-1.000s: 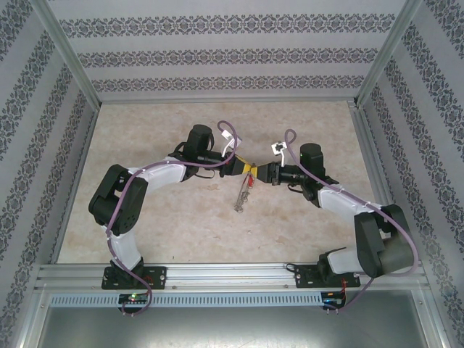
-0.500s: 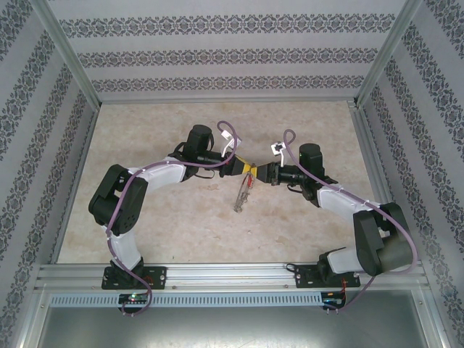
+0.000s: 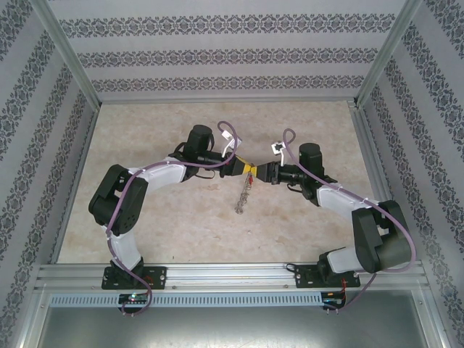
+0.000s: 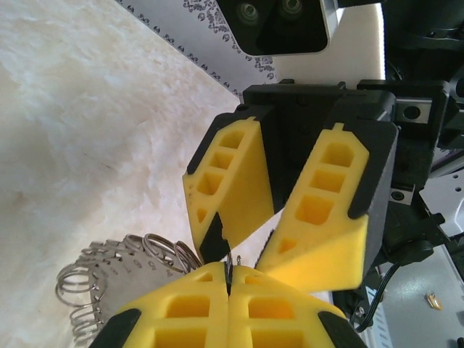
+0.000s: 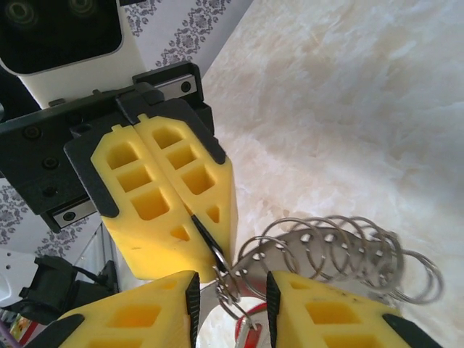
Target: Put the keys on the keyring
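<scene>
Over the pale marbled desk (image 3: pixel 145 217), the left fingers (image 4: pixel 221 290) pinch the wire of the keyring (image 5: pixel 341 246) tight. The right fingers (image 5: pixel 174 297) stand part-open, gripping nothing I can see. The red key (image 5: pixel 250 337) sits in their gap against the ring. Threading looks unfinished.

shiny metal keyring (image 5: pixel 341 246), matt yellow plastic fingers (image 5: pixel 159 203), smooth pale table (image 5: pixel 348 109)

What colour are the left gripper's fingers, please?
Yellow; the fingers show best in the right wrist view.

Left end effector (image 4: pixel 228 274) and right end effector (image 4: pixel 243 250) yellow — keyring (image 5: pixel 341 254) silvery, key (image 5: pixel 245 339) red, table (image 5: pixel 348 109) cream-marbled.
</scene>
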{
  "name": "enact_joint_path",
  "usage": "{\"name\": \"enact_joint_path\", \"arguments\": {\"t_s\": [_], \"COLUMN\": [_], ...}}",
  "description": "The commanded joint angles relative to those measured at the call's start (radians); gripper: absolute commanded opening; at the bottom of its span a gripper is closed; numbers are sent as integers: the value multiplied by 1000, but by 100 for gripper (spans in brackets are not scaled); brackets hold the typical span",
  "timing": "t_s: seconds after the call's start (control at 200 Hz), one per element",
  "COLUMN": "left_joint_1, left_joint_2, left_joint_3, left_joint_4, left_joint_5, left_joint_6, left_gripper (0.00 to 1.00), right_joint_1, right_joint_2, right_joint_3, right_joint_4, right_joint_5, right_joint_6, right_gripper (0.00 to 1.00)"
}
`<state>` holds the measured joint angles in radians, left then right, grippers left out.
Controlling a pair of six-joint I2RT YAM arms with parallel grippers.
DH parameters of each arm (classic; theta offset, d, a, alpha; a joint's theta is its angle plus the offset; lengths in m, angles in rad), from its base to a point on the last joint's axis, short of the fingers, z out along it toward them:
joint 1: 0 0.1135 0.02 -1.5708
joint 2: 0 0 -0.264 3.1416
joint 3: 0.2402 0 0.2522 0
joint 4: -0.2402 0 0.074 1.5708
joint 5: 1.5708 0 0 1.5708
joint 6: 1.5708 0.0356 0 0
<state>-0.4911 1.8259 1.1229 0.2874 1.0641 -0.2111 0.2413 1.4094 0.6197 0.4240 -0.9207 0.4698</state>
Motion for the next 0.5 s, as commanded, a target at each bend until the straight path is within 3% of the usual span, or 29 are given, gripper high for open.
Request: {"name": "enact_joint_path", "arguments": {"t_s": [0.0, 0.495], "left_joint_1": [-6, -7], "left_joint_2": [-25, -19], "left_joint_3": [-9, -6], "left_joint_4": [63, 61], "left_joint_5": [23, 25], "left_joint_6": [-5, -7], "left_gripper": [0, 0], "right_joint_1": [-19, 23], "right_joint_2": [-21, 4], "right_joint_3": [-12, 13], "right_joint_4": [36, 47], "right_joint_5": [-18, -38], "right_joint_6": [9, 16], "right_gripper": [32, 30]}}
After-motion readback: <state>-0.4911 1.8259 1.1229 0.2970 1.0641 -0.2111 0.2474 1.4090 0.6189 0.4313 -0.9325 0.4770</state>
